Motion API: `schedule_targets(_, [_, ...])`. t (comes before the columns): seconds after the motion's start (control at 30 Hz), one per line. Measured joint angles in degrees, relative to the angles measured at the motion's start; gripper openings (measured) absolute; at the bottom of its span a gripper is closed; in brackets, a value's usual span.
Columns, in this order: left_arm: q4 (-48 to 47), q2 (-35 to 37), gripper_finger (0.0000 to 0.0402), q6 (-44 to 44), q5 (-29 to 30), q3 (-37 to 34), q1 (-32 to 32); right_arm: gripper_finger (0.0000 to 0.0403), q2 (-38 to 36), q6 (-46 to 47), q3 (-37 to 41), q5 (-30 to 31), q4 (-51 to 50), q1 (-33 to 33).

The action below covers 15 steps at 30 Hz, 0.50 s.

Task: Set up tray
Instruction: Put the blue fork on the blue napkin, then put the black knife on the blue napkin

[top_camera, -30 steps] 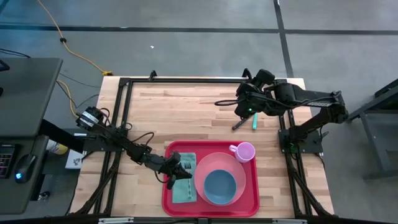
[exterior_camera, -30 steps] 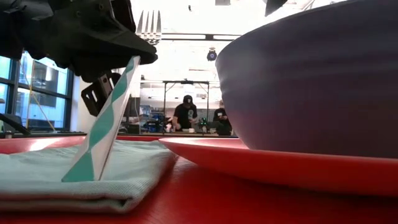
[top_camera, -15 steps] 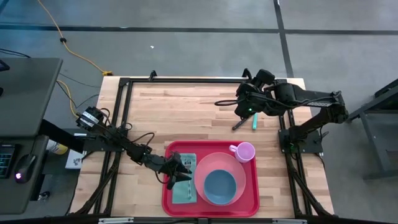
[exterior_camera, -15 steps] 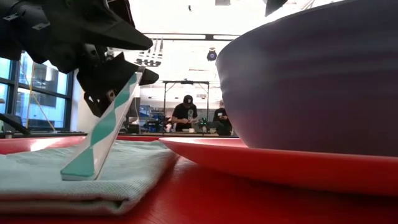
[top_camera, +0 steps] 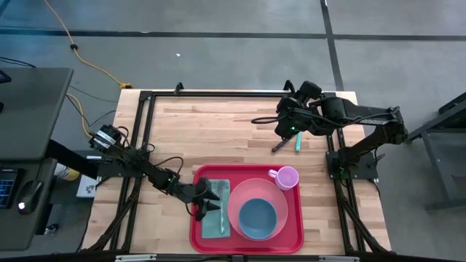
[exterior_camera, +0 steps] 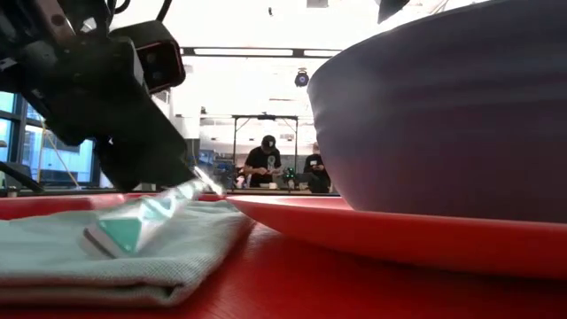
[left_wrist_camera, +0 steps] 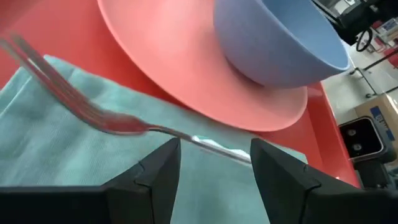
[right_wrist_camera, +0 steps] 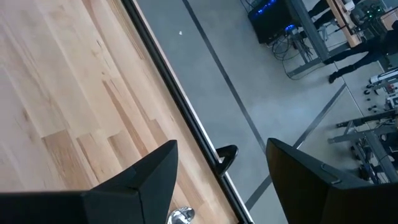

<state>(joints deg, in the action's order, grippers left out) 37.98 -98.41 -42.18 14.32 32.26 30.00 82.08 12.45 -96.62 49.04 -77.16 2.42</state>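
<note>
Tray [top_camera: 294, 236]: red, rectangular, raised rim, sitting at the near edge of the table [top_camera: 211, 131], right of centre. Loaded now: folded teal napkin [top_camera: 216, 222] along its left side, pink plate [top_camera: 280, 196] with blue bowl [top_camera: 257, 218] in the middle, pink mug [top_camera: 287, 177] at its far right corner.

Fork [left_wrist_camera: 93, 115] with teal-patterned handle is still tipping down onto the napkin, beside the plate. Left gripper [top_camera: 207, 201] hovers just over it, fingers apart, nothing between them (fork looks let go).

Handling, as a judgement: tray stiff plastic, smooth and likely slippery, light when bare but weighted by the dishes. Best hold is the rim on the short sides; bowl and mug could slide if it tips. Probably better left where it is.

Right gripper [top_camera: 290, 129] waits over the far right part of the table, fingers spread and empty, near two utensils [top_camera: 291, 142] lying on the wood.

Room: broad bare wood between tray and far edge; tray's near rim sits close to the table's near edge, little margin there. Dark frame rails run along both sides.
</note>
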Motion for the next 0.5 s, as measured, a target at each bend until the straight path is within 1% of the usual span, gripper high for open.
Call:
schedule_targets(0.33, [0.0,0.3,0.0225,0.8,0.4,0.0,0.0,0.0224,0.0,0.1,0.0,0.0,0.0,0.0])
schedule_targets(0.4, [-0.2,1.1,0.0225,3.6,0.4,0.0,0.0,0.0224,0.0,0.1,0.0,0.0,0.0,0.0])
schedule_targets(0.5, [-0.1,3.6,0.0225,10.5,0.6,0.5,-1.5,0.0224,0.0,0.0,0.0,-0.1,-0.1,0.0])
